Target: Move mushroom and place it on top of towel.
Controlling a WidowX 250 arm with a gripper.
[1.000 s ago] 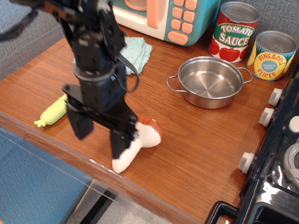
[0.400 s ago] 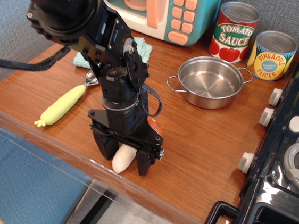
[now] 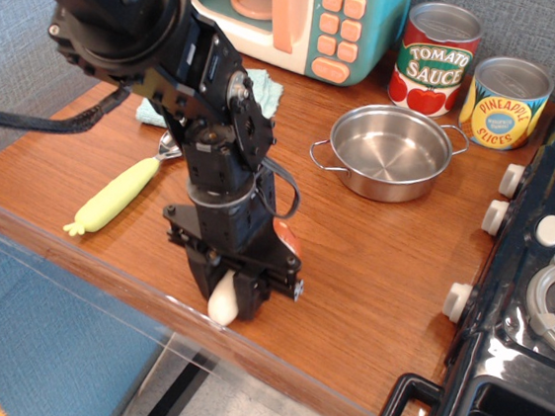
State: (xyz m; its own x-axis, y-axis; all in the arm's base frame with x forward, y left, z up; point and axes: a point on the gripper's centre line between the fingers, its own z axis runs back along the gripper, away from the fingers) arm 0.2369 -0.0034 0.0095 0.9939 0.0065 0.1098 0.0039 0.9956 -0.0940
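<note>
Two black fingers of the tool (image 3: 223, 297), spread wide around the stem a moment ago, now pinch narrow on the mushroom (image 3: 225, 300) near the front edge of the wooden surface (image 3: 373, 248). Its cream stem tip pokes out below; a bit of red-brown cap shows behind. One mint towel (image 3: 260, 92), soft and folded, lies well apart by the toy microwave (image 3: 298, 16). One steel pan (image 3: 388, 152), two printed cans (image 3: 434, 58), one yellow-green spoon (image 3: 115, 194)
</note>
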